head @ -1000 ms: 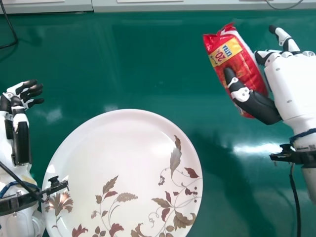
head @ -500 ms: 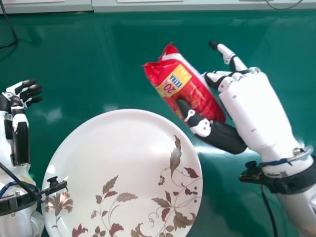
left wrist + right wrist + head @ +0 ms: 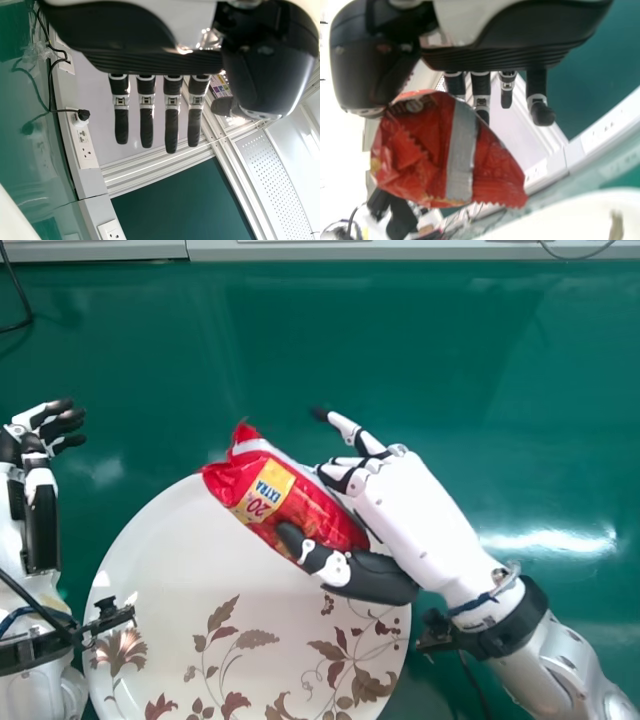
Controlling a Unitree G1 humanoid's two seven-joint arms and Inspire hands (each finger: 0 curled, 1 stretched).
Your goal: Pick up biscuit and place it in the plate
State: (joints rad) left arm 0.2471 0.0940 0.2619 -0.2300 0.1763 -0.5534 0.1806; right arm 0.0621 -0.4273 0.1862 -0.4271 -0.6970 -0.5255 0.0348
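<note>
In the head view my right hand [image 3: 410,515] holds the red biscuit packet [image 3: 290,502] between its thumb and fingers, over the upper right part of the white plate [image 3: 200,570] with its leaf pattern. The packet's crimped end points to the upper left. In the right wrist view the packet [image 3: 427,150] is pinched against the thumb of my right hand [image 3: 495,55]. At the left edge my left hand [image 3: 45,440] rests with relaxed fingers; in the left wrist view the left hand [image 3: 145,107] has its fingers straight.
A glossy green table [image 3: 420,330] lies under everything, with a pale frame [image 3: 400,250] along its far edge. A black cable [image 3: 22,300] hangs at the far left corner. The left wrist's camera mount [image 3: 105,618] overlaps the plate's left rim.
My right hand has carried the packet left and nearer the robot, from beyond the plate's right side to over the plate. The left hand has kept still.
</note>
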